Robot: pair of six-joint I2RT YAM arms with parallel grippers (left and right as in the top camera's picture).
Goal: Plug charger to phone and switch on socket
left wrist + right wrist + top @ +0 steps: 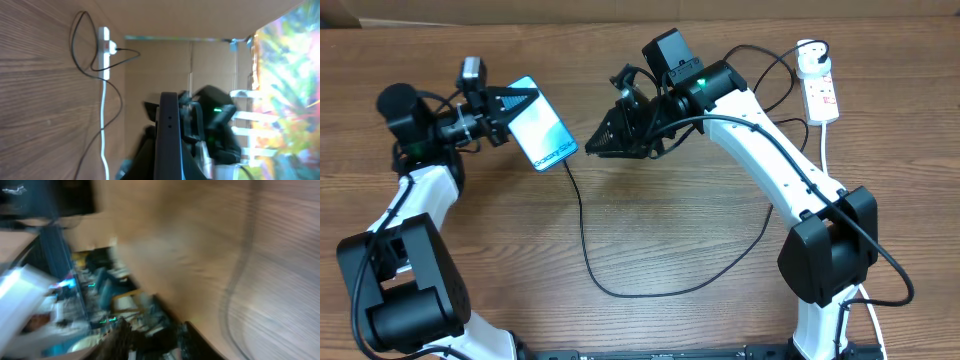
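My left gripper [523, 110] is shut on the phone [542, 135] and holds it tilted above the table, its cyan screen facing up. In the left wrist view the phone [170, 135] shows edge-on as a dark bar between the jaws of the left gripper [172, 172]. The charger cable [588, 262] starts at the phone's lower end, loops over the table and runs to the socket [819, 88] at the back right. My right gripper [590, 148] hovers just right of the phone. In the blurred right wrist view the right gripper [157, 345] stands slightly open with nothing clearly between its jaws.
The socket's white cord [825, 150] runs down the right side behind my right arm [825, 250]. The left wrist view shows the socket [104, 50] with its plugged-in cable. A cardboard wall [570, 15] closes the back of the table.
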